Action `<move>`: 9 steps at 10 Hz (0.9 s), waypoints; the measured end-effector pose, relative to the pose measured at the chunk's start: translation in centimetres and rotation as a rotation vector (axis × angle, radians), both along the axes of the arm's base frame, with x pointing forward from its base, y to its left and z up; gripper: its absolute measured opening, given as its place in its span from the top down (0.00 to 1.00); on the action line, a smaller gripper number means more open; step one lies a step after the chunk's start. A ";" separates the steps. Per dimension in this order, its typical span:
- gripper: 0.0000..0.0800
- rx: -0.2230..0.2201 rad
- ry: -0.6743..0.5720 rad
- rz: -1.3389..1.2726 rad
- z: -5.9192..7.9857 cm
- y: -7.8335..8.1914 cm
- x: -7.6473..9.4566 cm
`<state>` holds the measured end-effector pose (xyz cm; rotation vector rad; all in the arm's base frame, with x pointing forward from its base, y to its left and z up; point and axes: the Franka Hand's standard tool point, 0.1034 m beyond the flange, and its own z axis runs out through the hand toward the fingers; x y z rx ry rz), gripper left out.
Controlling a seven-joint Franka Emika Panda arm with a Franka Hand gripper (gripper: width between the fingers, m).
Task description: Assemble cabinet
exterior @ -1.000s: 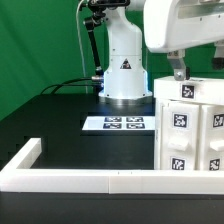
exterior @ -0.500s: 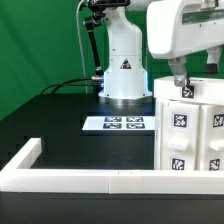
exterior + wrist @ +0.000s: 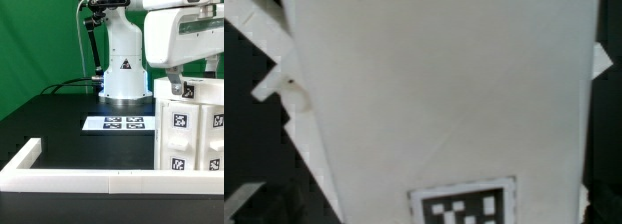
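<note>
The cabinet (image 3: 190, 130) is a tall white boxy shell with square tag markers on its faces, standing at the exterior view's right. My gripper (image 3: 194, 78) hangs just above its top, with one dark finger (image 3: 175, 82) at the top edge nearest the exterior view's left. The jaws look spread and hold nothing. In the wrist view a white cabinet panel (image 3: 438, 100) fills the picture very close up, with one tag marker (image 3: 466, 205) on it. The fingers show at the lower corners there. No separate drawer blocks show.
The marker board (image 3: 115, 124) lies flat on the black table in front of the robot base (image 3: 124, 70). A long low white border rail (image 3: 80, 180) runs along the near side and turns back at the exterior view's left. A green backdrop stands behind.
My hand has shifted slightly toward the exterior view's left and its finger has come down to the cabinet's top edge. The cabinet has not visibly moved.
</note>
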<state>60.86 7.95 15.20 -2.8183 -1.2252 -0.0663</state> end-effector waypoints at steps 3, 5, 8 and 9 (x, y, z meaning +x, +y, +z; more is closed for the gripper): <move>0.31 0.001 0.003 -0.045 0.0 -0.1 0.0; 0.31 0.003 0.015 -0.193 0.0 -0.1 0.0; 0.31 0.008 0.028 -0.416 0.0 -0.1 0.0; 0.31 0.013 0.019 -0.511 -0.1 -0.1 0.0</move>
